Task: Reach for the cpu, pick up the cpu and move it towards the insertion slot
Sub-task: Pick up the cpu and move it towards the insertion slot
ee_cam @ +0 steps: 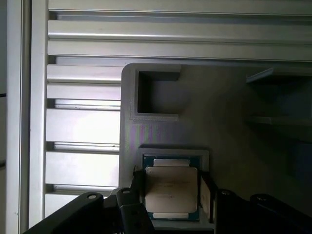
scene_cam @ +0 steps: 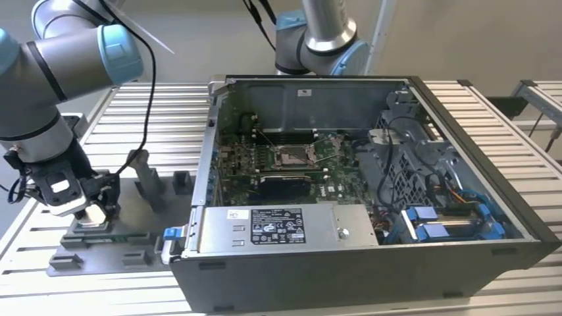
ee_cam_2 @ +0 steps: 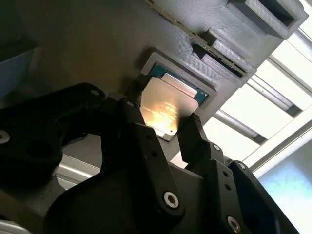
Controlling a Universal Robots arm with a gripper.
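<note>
One arm [scene_cam: 39, 85] concerns us, the one at the exterior view's left. Its claw [scene_cam: 88, 212] is lowered onto the grey fixture plate [scene_cam: 114, 245], which lies on the slatted desk [scene_cam: 158, 112] just beside the open computer case [scene_cam: 369, 263].

In both wrist views the cpu [ee_cam: 171, 187] [ee_cam_2: 165, 105] lies flat, silvery face up, in a shallow square nest [ee_cam: 204, 155] moulded into that plate. We judge the nest is there to keep the chip square and in a known spot, so that the claw can arrive lined up with its edges.

The claw brackets the chip on two opposite sides, close against its rim. That suits so thin a part, since only the edges offer any hold and the top face is left alone. Whether the claw is pressing on those edges or standing just clear of them, we cannot tell.

The chip looks seated in its nest, not raised out of it, so we take the work to be at the end of the reach or the very start of the pick.

The insertion slot [scene_cam: 294, 156], a metal-framed socket with a brownish centre, sits on the green board [scene_cam: 233, 178] inside the case. It is well apart from the claw, toward the exterior view's right.
</note>
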